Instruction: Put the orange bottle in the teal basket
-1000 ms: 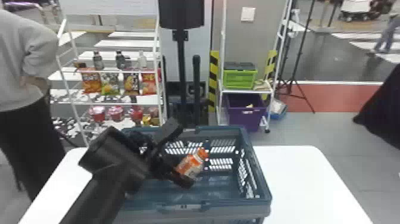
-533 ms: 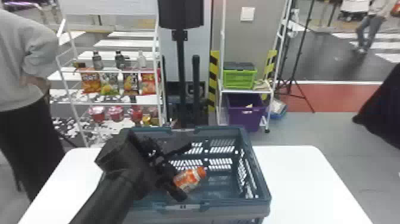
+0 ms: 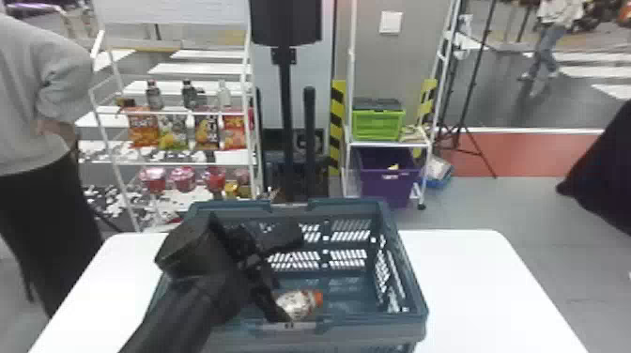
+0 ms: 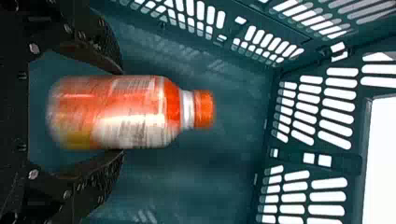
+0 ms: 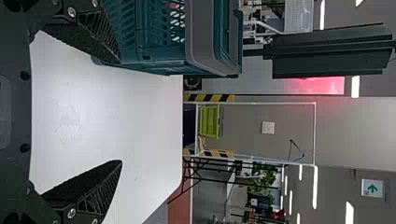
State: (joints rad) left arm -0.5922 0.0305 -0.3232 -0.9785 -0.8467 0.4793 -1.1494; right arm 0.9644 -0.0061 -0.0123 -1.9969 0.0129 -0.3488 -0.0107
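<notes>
One teal basket (image 3: 407, 263), open at the top, stands on the table (image 3: 474, 281) between its far left and far right corners. The orange bottle (image 3: 298, 304) is inside the basket walls, toward the near side, its cap pointing to the robot's right; whether it touches the basket floor cannot be told. The left hand (image 3: 281, 300) is down in the basket at the bottle's base end. Whether it grasps the bottle or has released it cannot be determined.

Behind the table, a green crate (image 3: 378, 126) with a dark lid sits on a rack shelf. Below it is a purple bin (image 3: 387, 180) holding a small yellow item. A second rack, to the left, carries bottles (image 3: 189, 94), snack bags (image 3: 143, 126) and red tubs (image 3: 183, 179).

The head view shows mostly the white part of the bottle's label; the left wrist view shows the orange wrap along the body, with the left hand (image 4: 122, 111) at its lower portion. The right wrist view records the basket's outer side, beside the right hand (image 5: 121, 112), which is released and empty above the table, its fingers well apart. A sign with a green arrow (image 5: 372, 188) also appears there.
</notes>
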